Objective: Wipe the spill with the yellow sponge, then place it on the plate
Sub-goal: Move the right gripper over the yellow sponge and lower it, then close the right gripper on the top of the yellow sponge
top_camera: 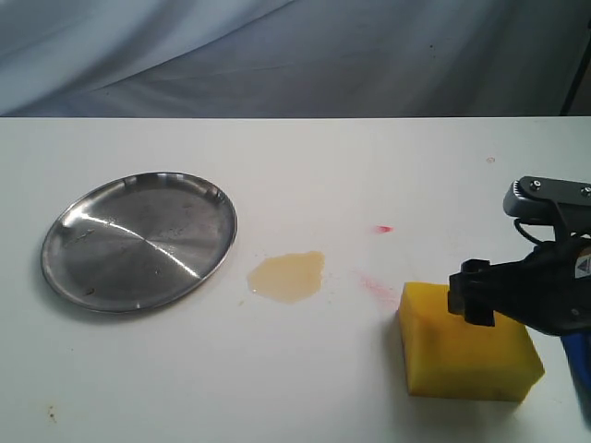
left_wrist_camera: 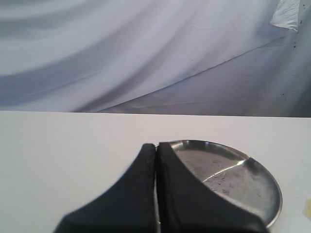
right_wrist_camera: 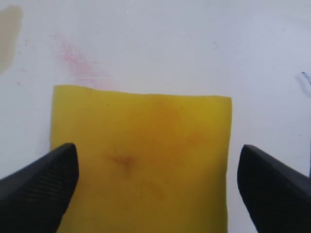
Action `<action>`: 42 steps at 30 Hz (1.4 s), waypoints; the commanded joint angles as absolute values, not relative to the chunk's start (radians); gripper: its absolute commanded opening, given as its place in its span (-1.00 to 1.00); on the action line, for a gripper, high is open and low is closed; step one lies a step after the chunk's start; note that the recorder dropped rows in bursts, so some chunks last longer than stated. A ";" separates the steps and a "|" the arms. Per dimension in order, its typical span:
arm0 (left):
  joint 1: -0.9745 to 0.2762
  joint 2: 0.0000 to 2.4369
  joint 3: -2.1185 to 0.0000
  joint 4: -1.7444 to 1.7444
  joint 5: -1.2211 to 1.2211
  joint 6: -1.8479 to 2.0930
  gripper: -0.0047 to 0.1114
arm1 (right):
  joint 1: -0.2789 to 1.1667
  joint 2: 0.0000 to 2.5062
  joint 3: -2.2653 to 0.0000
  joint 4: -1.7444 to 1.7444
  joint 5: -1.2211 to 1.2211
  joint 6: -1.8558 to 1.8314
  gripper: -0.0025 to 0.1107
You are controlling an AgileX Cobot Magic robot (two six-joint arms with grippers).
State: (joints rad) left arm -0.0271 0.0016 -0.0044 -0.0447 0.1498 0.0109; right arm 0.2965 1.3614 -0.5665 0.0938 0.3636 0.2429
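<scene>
Exterior: yellow sponge [top_camera: 466, 355] lies flat on the white worktop [top_camera: 277, 157] at the right with the right gripper [top_camera: 480, 300] low over its top; the spill [top_camera: 287, 276] sits between sponge and steel plate [top_camera: 138, 242] — all three apart, red smear [top_camera: 374, 284] near the sponge. Left wrist: left gripper [left_wrist_camera: 156, 165] closed on nothing, fingers pressed together, plate just beyond. Right wrist: right gripper spread wide — one finger over the sponge's edge, the other clear of it, no clamp.
</scene>
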 commanded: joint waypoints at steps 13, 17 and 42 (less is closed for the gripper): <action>-0.028 0.000 0.000 -0.044 0.146 0.008 -0.89 | 0.231 1.369 -0.507 0.066 0.292 0.251 0.46; -0.028 0.000 0.000 -0.044 0.146 0.008 -0.89 | 0.235 1.369 -0.507 0.074 0.292 0.251 0.46; -0.028 0.000 0.000 -0.044 0.146 0.010 -0.89 | 0.260 1.449 -0.507 0.082 0.285 0.251 0.25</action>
